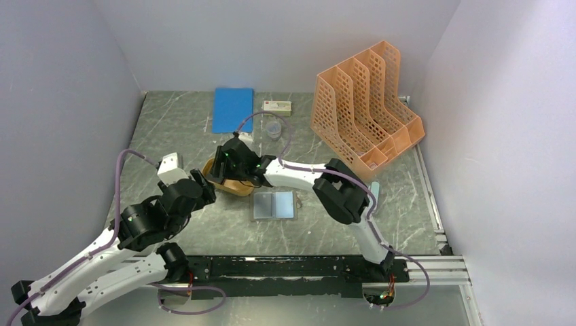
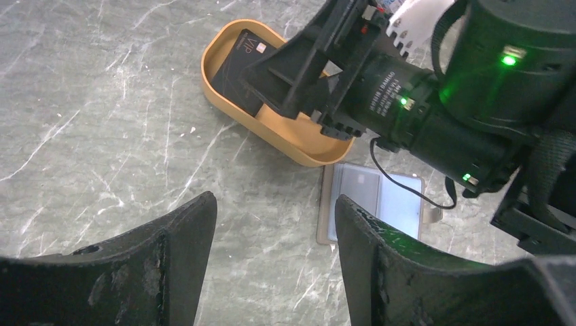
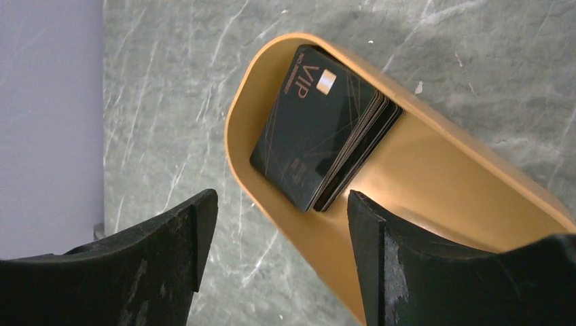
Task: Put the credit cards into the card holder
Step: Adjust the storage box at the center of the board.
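A stack of black credit cards, the top one marked VIP, leans inside the orange oval tray; it also shows in the left wrist view. My right gripper is open and empty just above the tray's rim, one finger outside the tray and one over its inside. In the top view it hides the cards. The card holder lies open and flat on the table in front of the tray, with pale bluish pockets. My left gripper is open and empty, to the left of the holder.
An orange perforated file rack stands at the back right. A bright blue notebook, a small white box and a small clear cup lie at the back. Grey walls close in the table on three sides.
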Available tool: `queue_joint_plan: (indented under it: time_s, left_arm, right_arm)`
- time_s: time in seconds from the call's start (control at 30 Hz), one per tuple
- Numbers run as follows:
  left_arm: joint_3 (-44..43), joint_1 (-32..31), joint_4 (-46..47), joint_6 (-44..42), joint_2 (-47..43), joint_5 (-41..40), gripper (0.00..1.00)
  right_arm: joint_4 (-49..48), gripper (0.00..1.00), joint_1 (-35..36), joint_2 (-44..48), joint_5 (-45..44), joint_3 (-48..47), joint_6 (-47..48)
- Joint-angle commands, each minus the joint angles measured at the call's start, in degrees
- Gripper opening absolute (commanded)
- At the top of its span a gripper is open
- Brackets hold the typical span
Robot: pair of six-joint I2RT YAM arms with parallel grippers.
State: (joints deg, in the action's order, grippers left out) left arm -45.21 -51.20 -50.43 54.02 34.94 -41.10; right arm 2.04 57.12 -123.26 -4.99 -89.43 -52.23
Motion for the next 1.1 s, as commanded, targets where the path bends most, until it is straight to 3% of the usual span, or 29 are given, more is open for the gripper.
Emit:
queue_joint_plan:
  time_s: [0.0, 0.33, 0.6, 0.87, 1.07]
  left_arm:
    - [0.2, 0.2, -0.9, -0.8, 0.0, -1.5, 0.70]
    - [0.7, -0.1, -0.1, -1.2, -0.3, -0.8, 0.79]
    - [0.7, -1.9, -1.3, 0.4, -0.5, -2.4, 0.80]
    - [0.7, -3.9, -2.6, 2.2, 0.1, -4.1, 0.80]
    - [0.7, -4.6, -3.1, 2.8, 0.2, -4.7, 0.80]
  right_arm:
    - [4.3, 0.74, 0.4, -2.8, -4.9, -5.7, -3.6]
    - [9.7, 0.73, 0.2, -7.2, -7.5, -8.7, -6.3]
    - [12.3, 0.71, 0.2, -9.7, -8.0, -11.6, -5.9]
    - [17.6, 0.58, -0.1, -12.2, -9.6, -13.7, -2.0]
    - [16.9, 0.45, -0.9, -11.1, -9.7, -10.1, -1.0]
